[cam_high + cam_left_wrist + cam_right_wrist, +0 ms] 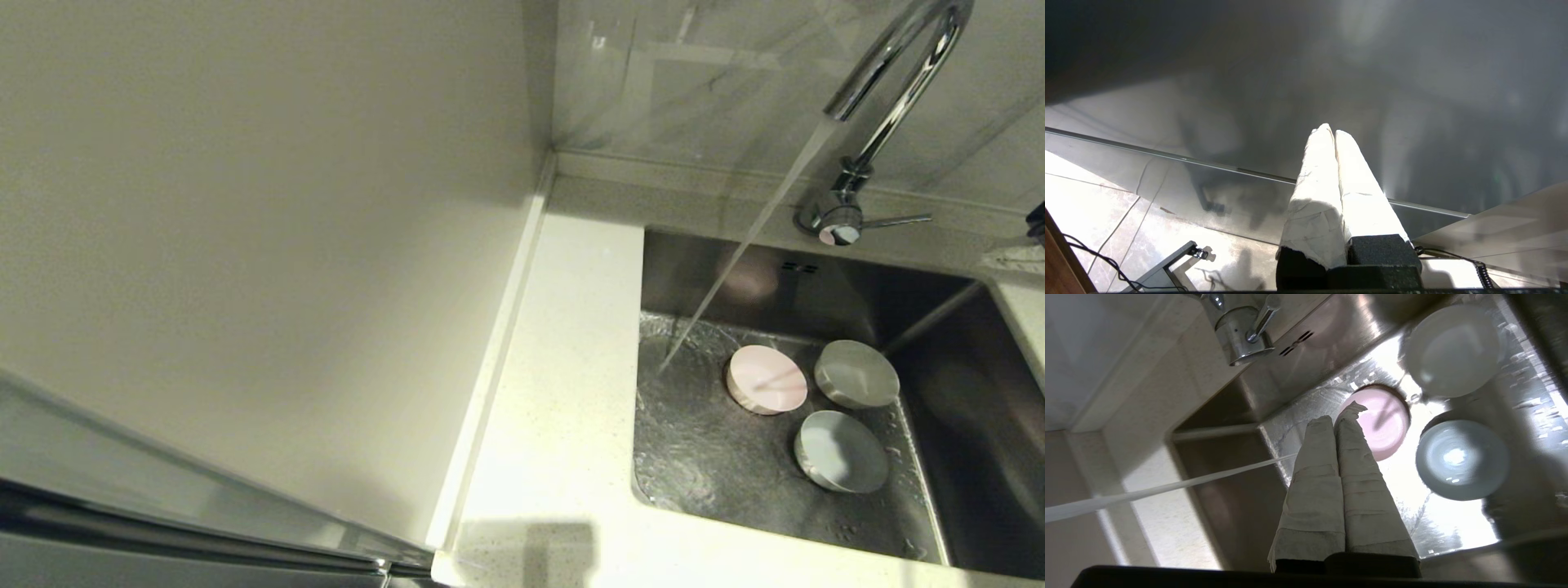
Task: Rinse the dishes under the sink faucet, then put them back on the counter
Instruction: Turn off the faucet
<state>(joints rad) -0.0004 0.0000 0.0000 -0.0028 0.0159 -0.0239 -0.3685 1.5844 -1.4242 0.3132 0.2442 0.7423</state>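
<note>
so all three dishes, the pink bowl (766,379) and two pale bowls (856,373) (841,451), sit in the sink (735,465) right of the worktop (563,392) with the faucet (886,90) running, right pincer (1340,412) pressed closed and empty above them, left pincer (1331,131) closed too, parked away

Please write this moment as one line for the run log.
faucet: running | dishes: pink bowl, two pale bowls, all in sink | right gripper: shut, empty, above sink | left gripper: shut, parked
</note>
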